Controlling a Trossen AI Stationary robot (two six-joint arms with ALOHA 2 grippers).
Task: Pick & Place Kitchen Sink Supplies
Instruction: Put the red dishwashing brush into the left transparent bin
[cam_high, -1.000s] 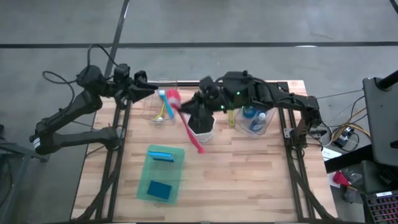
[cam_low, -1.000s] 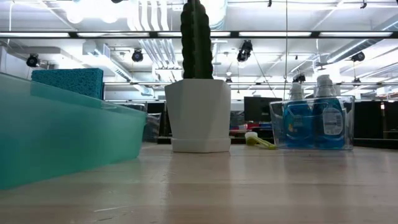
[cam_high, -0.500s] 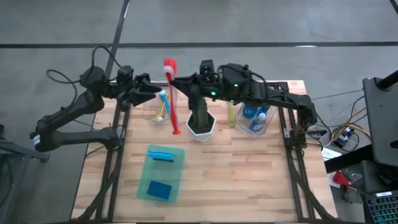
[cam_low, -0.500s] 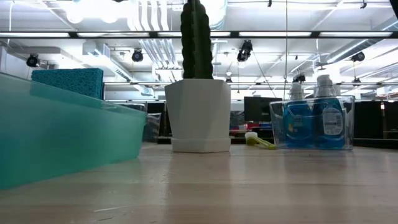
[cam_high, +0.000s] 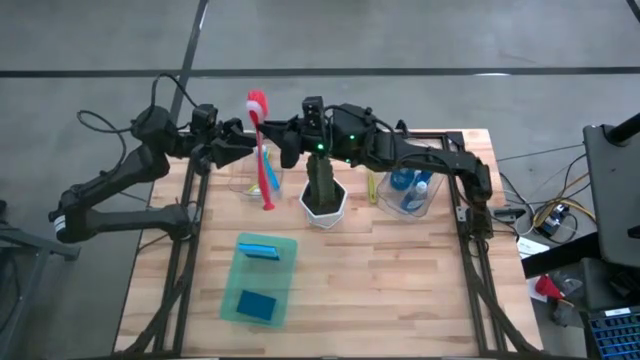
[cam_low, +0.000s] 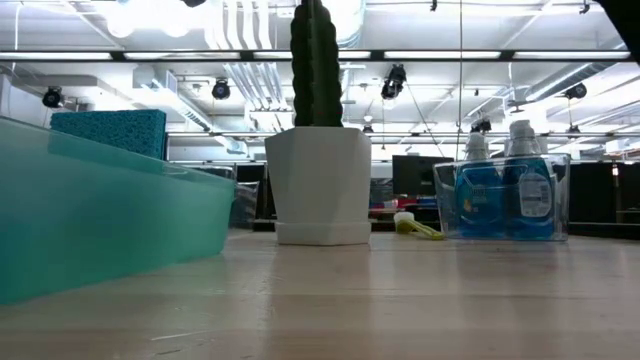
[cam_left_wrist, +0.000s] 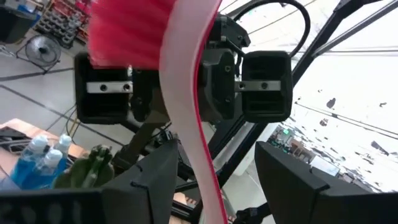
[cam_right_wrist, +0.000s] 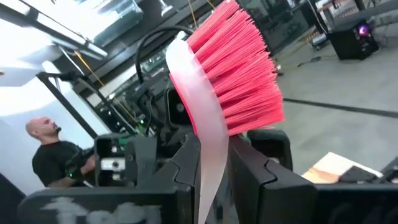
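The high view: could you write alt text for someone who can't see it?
Seen from above, the right hand holds a pink brush at the table's far edge, facing the open left hand. Nearby stand a cactus, a bin of blue bottles, and a green tray with two sponges.

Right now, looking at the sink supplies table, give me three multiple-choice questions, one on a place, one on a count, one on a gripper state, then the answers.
1. Where do the blue bottles stand?
A. in the clear bin right of the cactus
B. on the green tray
C. on the floor

2. How many blue sponges lie on the green tray?
A. none
B. two
C. five

3. What holds the pink brush?
A. nothing, it lies flat on the table
B. the left gripper alone, shut
C. the right gripper, shut on its handle

Answers: 1 A, the high and low views show them inside the bin. 2 B, a lighter sponge and a darker sponge show from above. 3 C, the right wrist view shows the handle between its fingers; the left gripper is open.
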